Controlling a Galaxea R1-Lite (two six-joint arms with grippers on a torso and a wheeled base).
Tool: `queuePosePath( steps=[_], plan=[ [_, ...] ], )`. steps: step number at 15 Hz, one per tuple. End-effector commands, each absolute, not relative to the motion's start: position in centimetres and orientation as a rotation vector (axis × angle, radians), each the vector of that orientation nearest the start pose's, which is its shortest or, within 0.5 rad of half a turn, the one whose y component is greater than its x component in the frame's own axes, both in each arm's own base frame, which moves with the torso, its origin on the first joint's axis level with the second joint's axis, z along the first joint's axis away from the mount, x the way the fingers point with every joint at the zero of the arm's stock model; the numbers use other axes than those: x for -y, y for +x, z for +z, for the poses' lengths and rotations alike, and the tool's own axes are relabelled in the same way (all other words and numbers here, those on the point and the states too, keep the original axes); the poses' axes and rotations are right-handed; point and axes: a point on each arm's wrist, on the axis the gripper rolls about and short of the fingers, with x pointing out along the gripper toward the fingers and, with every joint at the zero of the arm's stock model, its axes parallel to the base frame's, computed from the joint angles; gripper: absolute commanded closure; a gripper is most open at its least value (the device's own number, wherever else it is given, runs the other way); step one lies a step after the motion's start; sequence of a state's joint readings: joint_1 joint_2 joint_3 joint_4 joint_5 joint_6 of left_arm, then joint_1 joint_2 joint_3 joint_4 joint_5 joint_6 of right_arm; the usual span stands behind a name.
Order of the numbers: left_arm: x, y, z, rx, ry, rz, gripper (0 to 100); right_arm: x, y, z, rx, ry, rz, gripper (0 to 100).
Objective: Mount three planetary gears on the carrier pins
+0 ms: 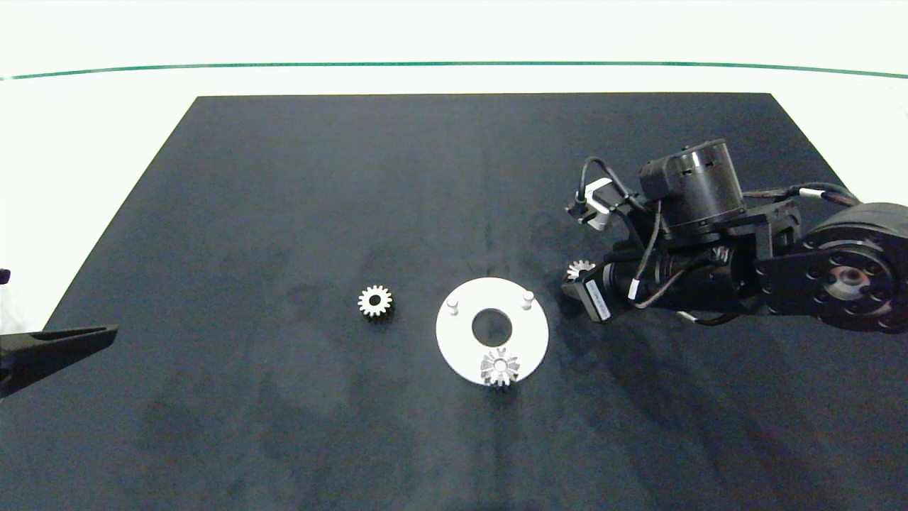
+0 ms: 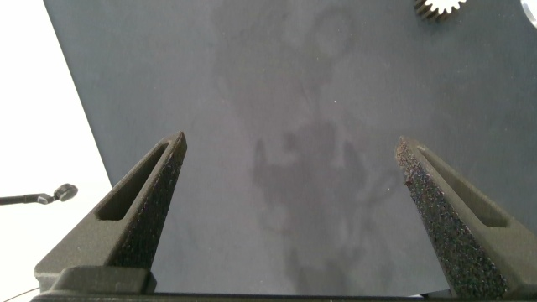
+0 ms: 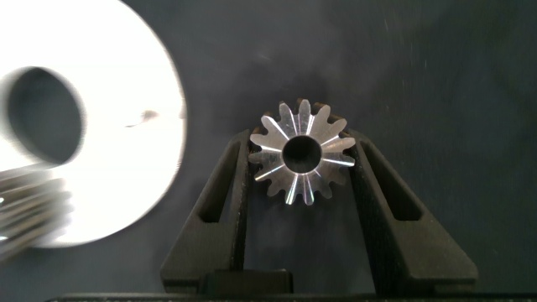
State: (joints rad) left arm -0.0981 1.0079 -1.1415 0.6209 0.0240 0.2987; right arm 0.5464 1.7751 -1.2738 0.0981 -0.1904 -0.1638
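Right gripper (image 3: 302, 159): low over the black mat (image 1: 284, 213) on the worktop, just right of the white disc (image 1: 454, 341), fingers pinching a silver gear (image 3: 300, 153) flat between their tips. Disc: one gear (image 1: 500, 367) seated on the near pin; two far pins (image 1: 452, 306) (image 1: 527, 299) bare. Third gear (image 1: 374, 301): lying flat on the mat left of the disc. Left gripper (image 2: 289, 180): parked at the mat's left edge, fingers spread, nothing between them.

Right gripper (image 3: 300, 159) low, fingers pinched — left gripper (image 2: 292, 180) parked, fingers spread
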Motion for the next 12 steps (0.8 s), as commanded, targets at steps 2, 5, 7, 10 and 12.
queuePosePath(
  steps=[2, 5, 7, 10, 12],
  plan=[
    [0.9, 9.3, 30.3, -0.476, 0.325, -0.145, 0, -18.7, 24.6, 25.7, -0.477, -0.397, 0.501, 66],
    [0.9, 9.3, 30.4, -0.474, 0.325, -0.145, 0, -19.9, 24.8, 25.0, -0.493, -0.415, 0.525, 66],
    [0.8, 9.3, 30.4, -0.475, 0.324, -0.144, 0, -20.7, 25.6, 24.2, -0.512, -0.424, 0.529, 66],
    [0.8, 9.3, 30.4, -0.473, 0.324, -0.143, 0, -21.5, 26.6, 23.0, -0.539, -0.432, 0.528, 66],
    [0.8, 9.3, 30.4, -0.475, 0.324, -0.144, 0, -22.0, 27.1, 22.5, -0.535, -0.428, 0.528, 66]
  ],
)
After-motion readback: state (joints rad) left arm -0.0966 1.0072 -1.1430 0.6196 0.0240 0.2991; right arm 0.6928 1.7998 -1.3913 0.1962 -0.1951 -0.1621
